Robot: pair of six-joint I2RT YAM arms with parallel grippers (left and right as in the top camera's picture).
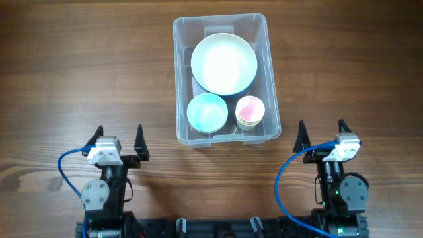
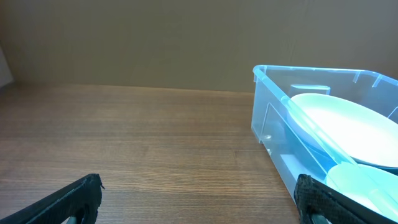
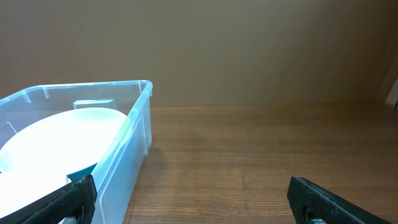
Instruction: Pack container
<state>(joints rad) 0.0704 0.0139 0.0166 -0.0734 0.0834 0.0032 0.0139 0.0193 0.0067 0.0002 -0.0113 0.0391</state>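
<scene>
The wooden tabletop (image 1: 79,66) is filling the whole overhead view. The clear plastic container (image 1: 221,18) is sitting at the upper centre of the frame, upright and open on top, well apart from both arms.

A large white bowl (image 1: 224,63) is resting inside it, taking up the upper half of its floor.

The left end effector (image 1: 119,132) is sitting at the lower left of the frame with its fingers spread wide and holding nothing. The right end effector (image 1: 321,127) is sitting at the lower right, likewise spread wide and holding nothing. Both are pointing toward the top of the frame.

A smaller pale blue bowl (image 1: 207,112) is lying in the container's lower left corner, just below the white bowl. A small pink cup (image 1: 250,110) is standing just beside it in the lower right corner.

In the left wrist view the container (image 2: 267,118) is showing at the right edge. In the right wrist view it (image 3: 134,137) is showing at the left edge.
</scene>
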